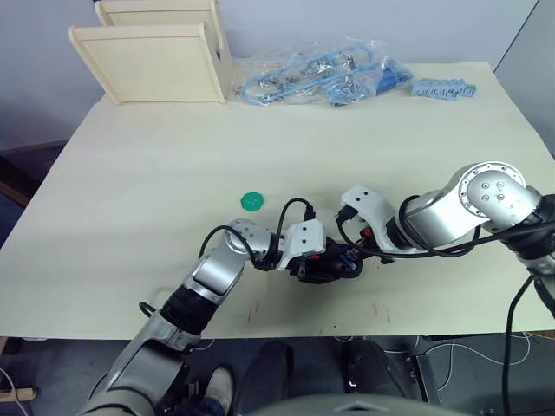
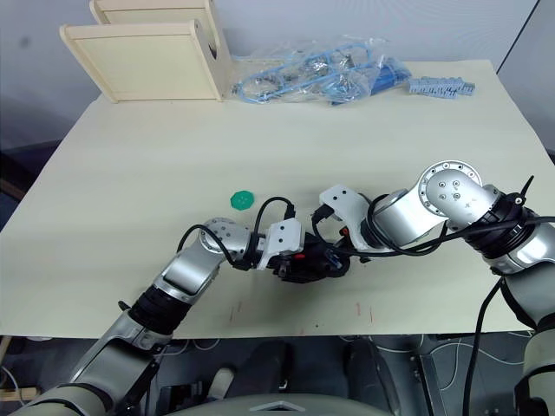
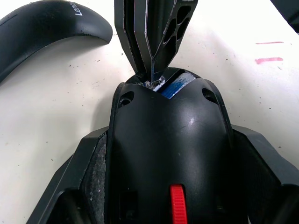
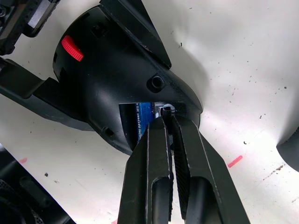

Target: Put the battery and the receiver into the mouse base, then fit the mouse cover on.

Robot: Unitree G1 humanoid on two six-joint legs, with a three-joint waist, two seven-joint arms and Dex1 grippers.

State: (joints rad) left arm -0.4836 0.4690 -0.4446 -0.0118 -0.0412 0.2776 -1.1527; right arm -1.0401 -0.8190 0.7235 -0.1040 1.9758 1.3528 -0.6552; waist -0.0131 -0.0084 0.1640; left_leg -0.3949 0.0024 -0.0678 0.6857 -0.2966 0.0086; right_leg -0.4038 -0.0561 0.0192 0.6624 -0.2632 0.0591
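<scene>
The black mouse base [image 3: 159, 140] lies on the table with my left gripper [image 3: 169, 135] shut on its two sides. Its red patch [image 4: 72, 48] shows near one end. The blue battery [image 4: 140, 119] sits inside the open slot at the base's other end. My right gripper [image 4: 167, 116] comes in from the right, and its tips are shut on a small silver piece, the receiver [image 4: 166, 110], right at that slot beside the battery. The glossy mouse cover [image 3: 46, 28] lies on the table just past the base. In the head views both grippers meet at the base [image 1: 334, 264] near the table's front edge.
A round green disc [image 1: 252, 201] lies a little behind my left arm. A pale wooden rack stands at the back left. Clear bags of blue parts [image 1: 321, 74] and a blue-grey strip [image 1: 442, 87] lie along the back edge. Red marks [image 1: 381, 312] dot the front edge.
</scene>
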